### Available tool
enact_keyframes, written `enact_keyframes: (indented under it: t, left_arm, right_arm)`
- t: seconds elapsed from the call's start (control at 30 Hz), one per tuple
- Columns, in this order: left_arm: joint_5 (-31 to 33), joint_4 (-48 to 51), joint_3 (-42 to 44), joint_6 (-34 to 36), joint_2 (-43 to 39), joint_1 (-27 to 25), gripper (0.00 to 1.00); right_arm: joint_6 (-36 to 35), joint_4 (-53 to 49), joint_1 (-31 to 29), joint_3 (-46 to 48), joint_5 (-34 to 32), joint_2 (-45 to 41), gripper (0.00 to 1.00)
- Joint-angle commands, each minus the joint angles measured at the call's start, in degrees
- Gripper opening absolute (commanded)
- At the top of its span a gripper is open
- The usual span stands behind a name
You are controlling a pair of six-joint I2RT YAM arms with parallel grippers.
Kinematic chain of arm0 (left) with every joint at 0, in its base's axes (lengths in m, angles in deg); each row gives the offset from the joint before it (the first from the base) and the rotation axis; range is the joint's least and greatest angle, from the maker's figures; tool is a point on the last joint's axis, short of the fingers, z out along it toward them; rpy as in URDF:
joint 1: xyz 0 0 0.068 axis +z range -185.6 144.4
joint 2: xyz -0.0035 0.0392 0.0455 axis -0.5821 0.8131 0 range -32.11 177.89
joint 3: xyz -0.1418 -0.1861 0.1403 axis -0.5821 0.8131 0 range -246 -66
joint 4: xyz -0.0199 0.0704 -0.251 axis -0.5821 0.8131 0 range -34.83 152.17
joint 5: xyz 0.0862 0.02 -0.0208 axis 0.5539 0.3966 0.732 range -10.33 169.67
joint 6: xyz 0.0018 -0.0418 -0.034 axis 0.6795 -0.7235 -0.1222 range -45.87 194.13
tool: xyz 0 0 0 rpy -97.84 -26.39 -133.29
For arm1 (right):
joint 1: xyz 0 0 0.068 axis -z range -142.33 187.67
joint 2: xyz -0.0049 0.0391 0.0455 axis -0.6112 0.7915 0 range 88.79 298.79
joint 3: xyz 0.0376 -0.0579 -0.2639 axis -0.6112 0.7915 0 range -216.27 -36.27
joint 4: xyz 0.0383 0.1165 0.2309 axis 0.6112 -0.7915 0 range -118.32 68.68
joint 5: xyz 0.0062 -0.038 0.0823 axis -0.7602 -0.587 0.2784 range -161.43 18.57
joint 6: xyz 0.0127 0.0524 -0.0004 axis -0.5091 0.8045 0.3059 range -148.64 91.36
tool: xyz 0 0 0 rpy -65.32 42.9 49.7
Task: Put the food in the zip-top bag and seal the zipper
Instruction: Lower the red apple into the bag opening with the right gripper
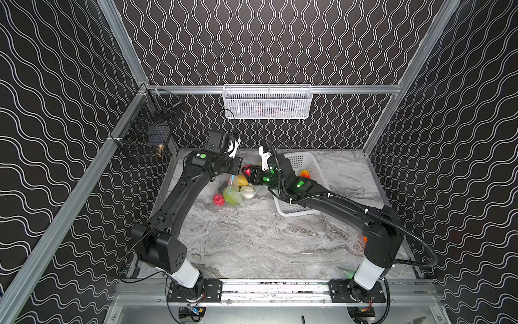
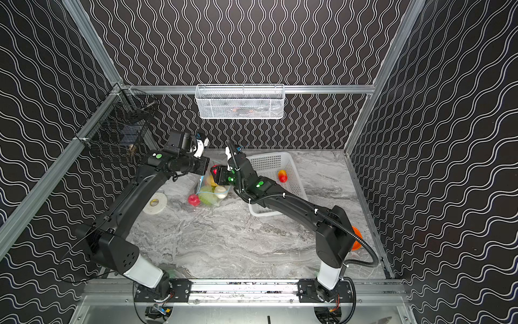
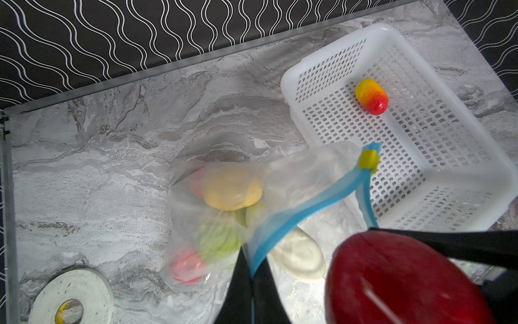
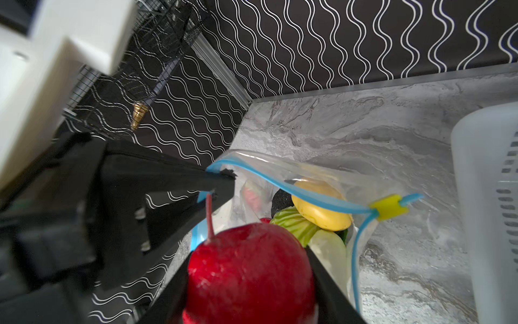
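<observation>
Over the bag (image 4: 308,171), seemingly: red round (image 4: 249,275)

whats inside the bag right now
The bag holds a potato, a cabbage, a radish and a red round. A second reddish shape sits behind the potato; folds and the pile hide anything underneath.
</observation>
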Motion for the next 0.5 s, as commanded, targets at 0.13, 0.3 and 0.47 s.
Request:
enact_keyframes:
  t: [0.13,0.3,0.47]
  left_arm:
    - [-0.16,-0.98,-0.23,-0.47,-0.06,0.09,0.00]
    - [-0.19,-1.12,-0.23,-0.47,0.08,0.13,0.00]
    - [-0.47,-0.99,-0.30,-0.62,0.16,0.11,0.00]
  right_arm:
    - [-0.81,-1.79,-0.32,-1.86,-1.56,2.48,0.46]
    - [-0.74,-3.31,-0.32,-2.77,-2.24,3.99,0.50]
    - [-0.28,-4.88,-0.35,-4.41,-2.56,5.53,0.54]
